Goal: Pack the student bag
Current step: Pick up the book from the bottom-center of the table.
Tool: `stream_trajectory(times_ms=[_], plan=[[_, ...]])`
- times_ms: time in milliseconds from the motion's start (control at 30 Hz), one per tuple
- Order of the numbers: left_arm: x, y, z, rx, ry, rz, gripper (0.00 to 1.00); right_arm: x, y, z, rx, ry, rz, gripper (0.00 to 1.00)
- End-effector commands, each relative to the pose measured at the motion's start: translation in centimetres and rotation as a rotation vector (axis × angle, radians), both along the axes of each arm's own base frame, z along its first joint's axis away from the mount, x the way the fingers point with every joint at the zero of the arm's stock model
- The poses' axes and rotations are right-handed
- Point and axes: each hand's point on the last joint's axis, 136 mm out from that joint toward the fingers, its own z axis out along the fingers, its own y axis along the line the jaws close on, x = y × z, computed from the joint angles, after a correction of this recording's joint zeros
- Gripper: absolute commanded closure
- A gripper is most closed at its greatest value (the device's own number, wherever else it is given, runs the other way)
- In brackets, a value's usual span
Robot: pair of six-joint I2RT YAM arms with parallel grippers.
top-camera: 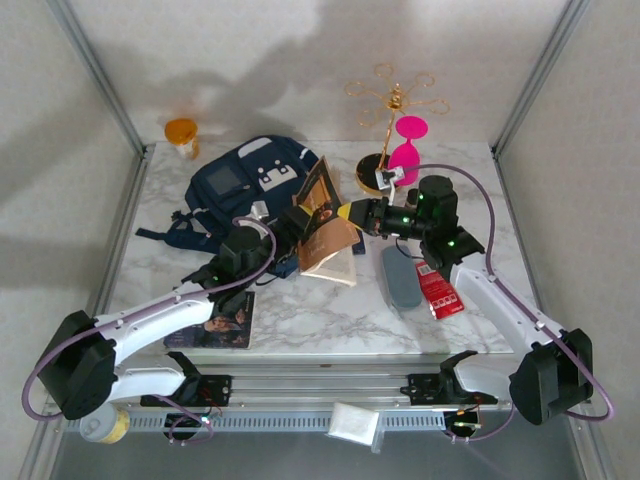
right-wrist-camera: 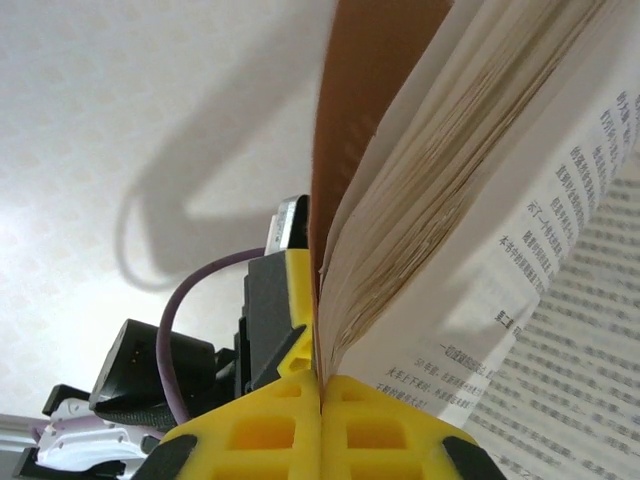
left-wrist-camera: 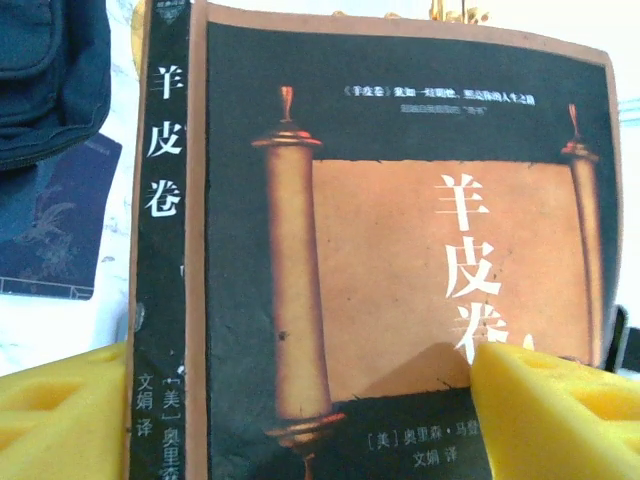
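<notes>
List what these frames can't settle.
- Top view: student bag, partly covered by the book; zip state unclear.
- Left wrist: cover's lower text, cut off by the frame edge and the left gripper.
- Right wrist: page print, blurred, above the right gripper.
- Top view: red packet label, too small.

The bag [top-camera: 245, 185] lies rear left on the table [top-camera: 330, 312]; the book [top-camera: 328, 245] stands just right of it. A bottle [top-camera: 182, 135] stands behind the bag; a pouch [top-camera: 400, 278] lies right of the book.

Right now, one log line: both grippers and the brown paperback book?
right gripper: shut on brown-and-black paperback book | left gripper: open, facing cover | navy fabric backpack: book outside
</notes>
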Motion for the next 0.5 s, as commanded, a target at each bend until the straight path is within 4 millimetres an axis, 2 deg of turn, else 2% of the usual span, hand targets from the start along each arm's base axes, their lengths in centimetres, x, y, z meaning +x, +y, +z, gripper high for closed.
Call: stream_trajectory(times_ms=[0, 133, 267, 400, 467], plan=[[-0.6, -0.3, 6.3, -0.146, -0.169, -0.045, 0.35, 0.1, -0.1, -1.7, -0.007, 0.05, 0.004, 1.0], [-1.1, 0.7, 7.2, -0.157, -0.198, -0.023, 0.49, 0.7, -1.0, -3.0, -0.027, 0.082, -0.041, 0.95], [-1.6, 0.4, 8.2, -0.246, -0.221, -0.059, 0.61, 0.1, -0.5, -4.0, -0.022, 0.125, 0.007, 0.94], [-1.1, 0.0, 7.6, -0.198, -0.199, -0.056, 0.71, 0.1, -0.7, -4.0, -0.035, 0.112, -0.005, 0.9], [-0.9, 0.0, 7.5, -0.187, -0.193, -0.047, 0.72, 0.1, -0.8, -4.4, -0.054, 0.126, -0.007, 0.89]])
